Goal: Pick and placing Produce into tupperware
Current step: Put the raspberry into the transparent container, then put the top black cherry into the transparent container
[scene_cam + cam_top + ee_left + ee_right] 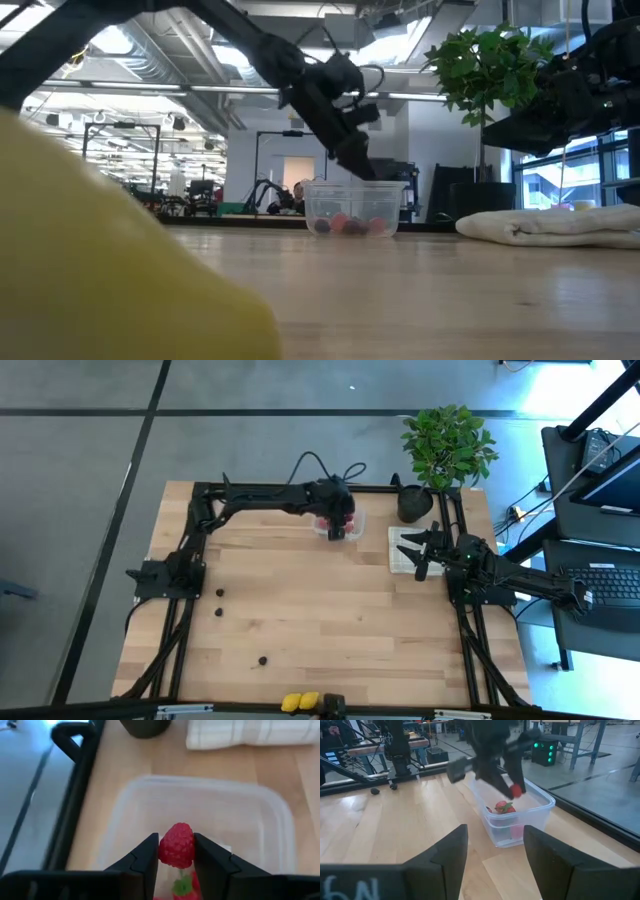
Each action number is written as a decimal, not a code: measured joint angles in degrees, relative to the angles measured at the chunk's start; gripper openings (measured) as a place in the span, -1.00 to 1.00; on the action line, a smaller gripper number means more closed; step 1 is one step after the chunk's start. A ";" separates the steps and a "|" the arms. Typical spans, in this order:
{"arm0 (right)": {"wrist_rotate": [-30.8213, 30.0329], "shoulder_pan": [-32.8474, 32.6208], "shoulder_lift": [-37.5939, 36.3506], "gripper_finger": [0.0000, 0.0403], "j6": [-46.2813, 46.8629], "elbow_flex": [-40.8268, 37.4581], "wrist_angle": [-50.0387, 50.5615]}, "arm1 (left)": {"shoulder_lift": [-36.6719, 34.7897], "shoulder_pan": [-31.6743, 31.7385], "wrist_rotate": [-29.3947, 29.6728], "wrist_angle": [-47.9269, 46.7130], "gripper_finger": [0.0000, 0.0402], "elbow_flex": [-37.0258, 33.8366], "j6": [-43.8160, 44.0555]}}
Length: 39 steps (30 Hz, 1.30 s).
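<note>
A red raspberry sits between the fingers of my left gripper, which hangs over the clear tupperware near the table's far edge. Inside the tupperware lie a few red and pink berries, one of them with a green top. Several dark round pieces lie loose on the table's left half. Two yellow pieces rest at the near edge. My right gripper waits open at the table's right, pointed at the tupperware. My left gripper pinches the raspberry by its two opposite sides between its two fingertips. The fingers slant down from the table's left side. The raspberry is lifted clear, just above the tupperware's open top.
A beige checked cloth lies right of the tupperware, under my right gripper's fingers. A potted green plant stands at the far right corner. Black frame rails run along the table's left, right and far sides. Bare wood fills the middle.
</note>
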<state>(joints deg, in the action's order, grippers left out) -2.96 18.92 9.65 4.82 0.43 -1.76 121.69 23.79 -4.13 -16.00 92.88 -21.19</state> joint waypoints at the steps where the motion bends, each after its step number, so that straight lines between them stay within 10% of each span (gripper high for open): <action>1: 0.00 0.00 0.00 -0.03 -0.14 0.00 0.00 | 0.57 0.00 -0.01 0.02 -0.46 0.00 0.06; 20: -0.02 -0.02 0.00 -0.03 -0.59 0.00 0.02 | 1.92 -0.07 -4.36 -3.03 -0.42 0.00 2.82; 39: -0.02 -0.02 0.00 -0.03 -0.59 0.00 0.02 | 1.90 -0.07 -4.34 -3.03 -0.83 0.00 2.78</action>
<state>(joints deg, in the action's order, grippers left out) -2.98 18.90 9.65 4.23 0.43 -1.74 123.59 23.73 -8.47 -19.03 92.88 -18.41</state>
